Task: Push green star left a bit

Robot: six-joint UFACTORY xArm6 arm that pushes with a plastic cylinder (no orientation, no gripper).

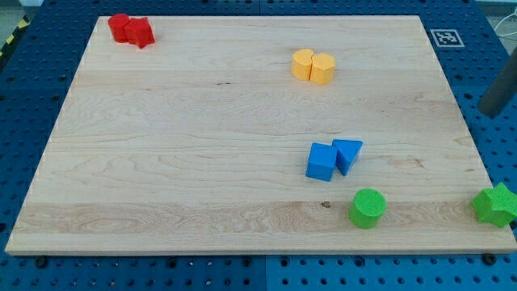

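Observation:
The green star (496, 205) lies at the bottom right corner of the wooden board (186, 145), partly over its right edge. A dark rod enters at the view's right edge, and my tip (489, 112) is just off the board's right side, over the blue pegboard. The tip is well above the star in the view and not touching it or any other block.
A green cylinder (367, 208) sits left of the star near the bottom edge. A blue cube (321, 162) and a blue triangular block (348, 153) touch each other mid-right. Two yellow blocks (313, 66) sit near the top, and two red blocks (132, 30) at the top left. A marker tag (445, 37) is at the top right corner.

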